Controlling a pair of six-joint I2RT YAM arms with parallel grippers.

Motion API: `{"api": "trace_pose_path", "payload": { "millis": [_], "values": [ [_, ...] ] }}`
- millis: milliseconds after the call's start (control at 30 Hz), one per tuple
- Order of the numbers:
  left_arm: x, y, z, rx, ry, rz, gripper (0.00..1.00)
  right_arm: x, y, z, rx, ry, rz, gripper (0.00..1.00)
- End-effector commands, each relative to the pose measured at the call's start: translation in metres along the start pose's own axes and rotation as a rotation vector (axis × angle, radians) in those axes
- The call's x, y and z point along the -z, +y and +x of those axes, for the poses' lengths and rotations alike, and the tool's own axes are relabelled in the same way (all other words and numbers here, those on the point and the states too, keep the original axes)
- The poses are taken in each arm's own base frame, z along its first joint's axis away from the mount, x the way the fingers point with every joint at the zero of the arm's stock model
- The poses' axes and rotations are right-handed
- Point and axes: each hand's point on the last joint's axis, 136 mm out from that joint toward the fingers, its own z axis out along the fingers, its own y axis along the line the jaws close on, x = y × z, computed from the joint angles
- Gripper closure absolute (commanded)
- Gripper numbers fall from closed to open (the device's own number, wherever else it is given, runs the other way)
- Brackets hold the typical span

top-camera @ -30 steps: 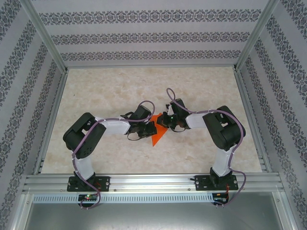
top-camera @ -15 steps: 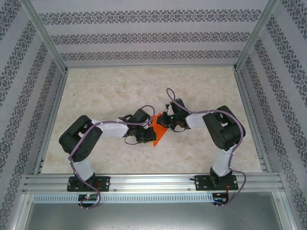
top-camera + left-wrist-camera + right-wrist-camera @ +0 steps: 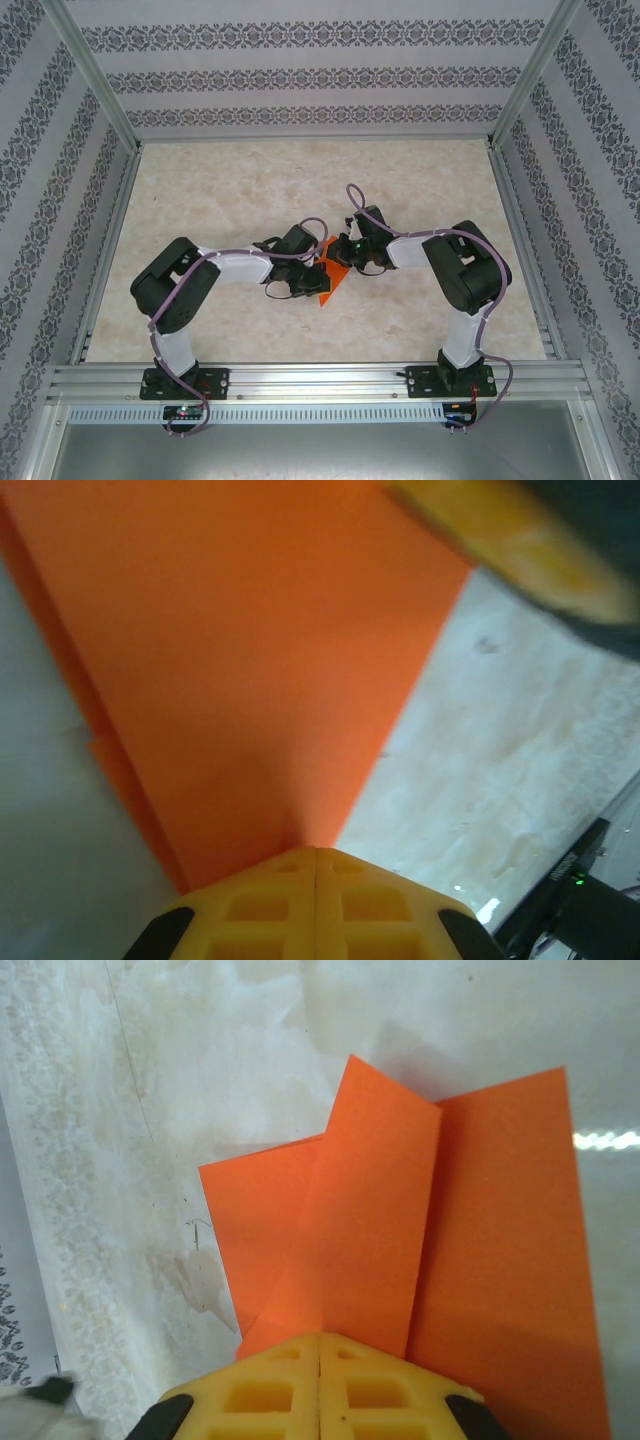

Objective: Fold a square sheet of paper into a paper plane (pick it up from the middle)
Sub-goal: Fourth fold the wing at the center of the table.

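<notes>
The square sheet of paper [image 3: 329, 288] is bright orange and folded into creased flaps, lying mid-table between both arms. My left gripper [image 3: 320, 274] is shut on its near-left side; in the left wrist view the sheet [image 3: 240, 660] runs out from the closed yellow fingertips [image 3: 316, 852]. My right gripper [image 3: 339, 262] is shut on the opposite side; in the right wrist view overlapping flaps of the sheet [image 3: 400, 1230] fan out from its closed tips [image 3: 320, 1338]. A blurred yellow finger [image 3: 500, 540] of the right gripper hangs just above the sheet.
The table [image 3: 230, 190] is a pale marbled surface, framed by aluminium rails [image 3: 320, 380] at the near edge and patterned walls [image 3: 320, 80] on three sides. Open tabletop lies behind and to both sides of the arms.
The left arm's elbow swung out to the left and came back. Its gripper now sits slightly further over the sheet, jaws closed tight. The right arm has stayed still.
</notes>
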Motion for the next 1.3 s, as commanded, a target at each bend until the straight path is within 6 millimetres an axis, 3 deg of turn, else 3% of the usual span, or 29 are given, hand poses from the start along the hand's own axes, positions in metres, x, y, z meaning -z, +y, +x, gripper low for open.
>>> {"api": "trace_pose_path", "payload": {
  "millis": [0, 100, 233, 367, 467, 567, 767, 900, 967, 1067, 1267],
  "values": [
    [-0.007, 0.008, 0.025, -0.01, 0.09, -0.002, 0.95, -0.01, -0.063, 0.026, -0.061, 0.048, 0.219, 0.93],
    [-0.007, 0.034, 0.052, 0.017, 0.162, -0.047, 0.96, -0.01, -0.064, 0.027, -0.06, 0.052, 0.222, 0.93],
    [0.004, 0.042, 0.077, 0.006, 0.206, -0.031, 0.94, -0.01, -0.066, 0.027, -0.063, 0.047, 0.225, 0.93],
    [0.013, 0.054, 0.089, -0.019, 0.238, -0.1, 0.94, -0.012, -0.066, 0.027, -0.063, 0.052, 0.223, 0.93],
    [0.015, 0.052, 0.092, -0.024, 0.237, -0.079, 0.94, -0.013, -0.063, 0.027, -0.061, 0.054, 0.218, 0.93],
    [0.026, 0.035, 0.079, -0.065, 0.169, -0.05, 0.94, -0.012, -0.058, 0.026, -0.053, 0.051, 0.207, 0.93],
    [0.059, -0.018, 0.019, -0.143, -0.083, -0.004, 0.93, -0.007, -0.035, 0.018, -0.037, 0.03, 0.153, 0.93],
    [0.05, -0.044, -0.016, -0.144, -0.143, 0.048, 0.92, -0.004, -0.025, 0.012, -0.034, 0.017, 0.14, 0.93],
    [0.036, -0.045, -0.027, -0.129, -0.144, 0.048, 0.94, -0.003, -0.023, 0.01, -0.035, 0.012, 0.137, 0.93],
    [0.017, -0.029, -0.036, -0.092, -0.143, -0.006, 0.95, -0.001, -0.022, 0.009, -0.04, 0.006, 0.133, 0.92],
    [-0.004, 0.018, -0.026, -0.037, -0.101, -0.134, 1.0, 0.007, -0.01, 0.002, -0.04, -0.013, 0.081, 0.91]
  ]
}}
